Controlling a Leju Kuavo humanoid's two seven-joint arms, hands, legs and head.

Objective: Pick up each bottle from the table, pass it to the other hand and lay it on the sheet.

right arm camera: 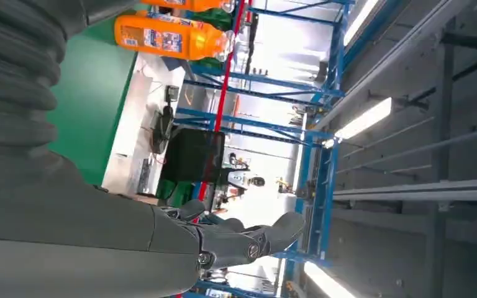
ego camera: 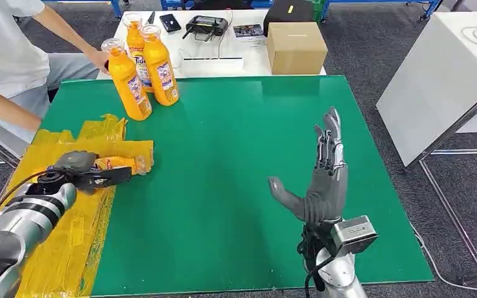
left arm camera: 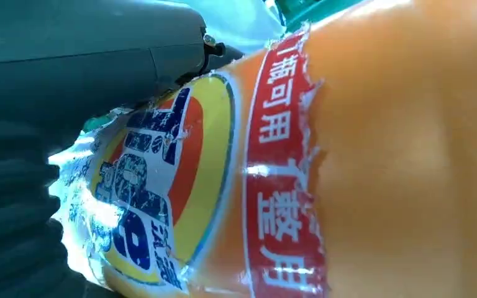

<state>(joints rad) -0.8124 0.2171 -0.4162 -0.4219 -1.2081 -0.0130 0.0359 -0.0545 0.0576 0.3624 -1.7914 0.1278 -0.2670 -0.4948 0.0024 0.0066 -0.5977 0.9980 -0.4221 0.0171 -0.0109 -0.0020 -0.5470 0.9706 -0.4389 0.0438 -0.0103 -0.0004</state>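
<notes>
Bottle [ego camera: 121, 163] lies on its side on the yellow sheet [ego camera: 68, 248], long axis across the table, cap end toward the green mat [ego camera: 223, 186]; orange, label crumpled and torn. My left hand [ego camera: 81, 171] is closed around it. My right hand [ego camera: 320, 180] is raised over the mat, fingers straight, spread, holding nothing; three more bottles [ego camera: 144, 68] stand upright at the far left corner.

My left hand [ego camera: 77, 171] holds a glossy plastic bottle [ego camera: 121, 164] with a torn, shiny label, over the crinkled glossy yellow sheet [ego camera: 68, 242]; the green tabletop [ego camera: 223, 155] looks smooth and matt.
</notes>
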